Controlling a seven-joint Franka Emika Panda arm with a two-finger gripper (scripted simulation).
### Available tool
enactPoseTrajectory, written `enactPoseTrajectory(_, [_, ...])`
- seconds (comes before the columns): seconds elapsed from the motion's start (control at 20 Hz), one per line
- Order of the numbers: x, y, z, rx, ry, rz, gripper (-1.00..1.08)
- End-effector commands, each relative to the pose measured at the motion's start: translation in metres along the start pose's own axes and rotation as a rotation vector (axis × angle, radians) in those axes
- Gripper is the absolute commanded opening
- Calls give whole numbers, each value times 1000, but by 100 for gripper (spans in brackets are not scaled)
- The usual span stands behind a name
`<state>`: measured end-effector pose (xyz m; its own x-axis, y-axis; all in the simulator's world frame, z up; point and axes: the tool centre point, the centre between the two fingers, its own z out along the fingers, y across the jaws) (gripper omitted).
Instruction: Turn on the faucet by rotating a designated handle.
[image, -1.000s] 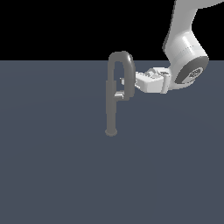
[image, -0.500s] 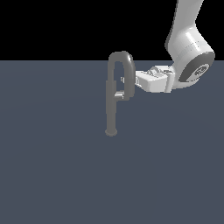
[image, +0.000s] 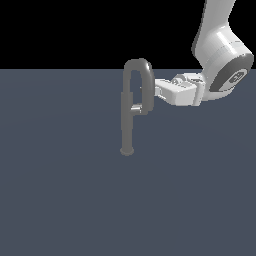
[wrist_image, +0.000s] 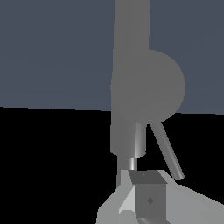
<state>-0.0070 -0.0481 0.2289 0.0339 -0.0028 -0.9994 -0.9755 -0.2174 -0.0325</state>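
A: What fills most of the exterior view?

B: A flat slate-grey table (image: 65, 200) covers the lower three quarters of the frame, under a black band across the top. The white robot arm (image: 220, 50) drops in from the upper right corner and bends toward the centre.

A: And the faucet?

B: The faucet (image: 128, 120) stands just above the middle of the frame, a thin grey upright pipe on a small round base, with its gooseneck spout arching over and coming down on the exterior view's right. In the wrist view it fills the centre (wrist_image: 131, 78), very close to the camera.

A: Where is the handle?

B: The handle (image: 135, 107) is a short, shinier bar jutting from the pipe at mid-height toward the exterior view's right, reaching about to the spout's lower end.

A: The gripper?

B: The gripper (image: 153, 90) reaches level from the right and meets the descending spout, above the handle. I cannot tell whether the fingers are apart or together; the spout hides their tips.
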Motion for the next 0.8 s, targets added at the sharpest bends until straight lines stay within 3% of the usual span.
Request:
enactPoseTrajectory(0.0, [4,9,0,-2,-4,8,-100])
enactPoseTrajectory(0.3, [15,32,0,-5,-10,18,-100])
enactPoseTrajectory(0.4, [4,23,0,-6,-3,-4,-100])
enactPoseTrajectory(0.75, [39,51,0,-5,-10,19,-100])
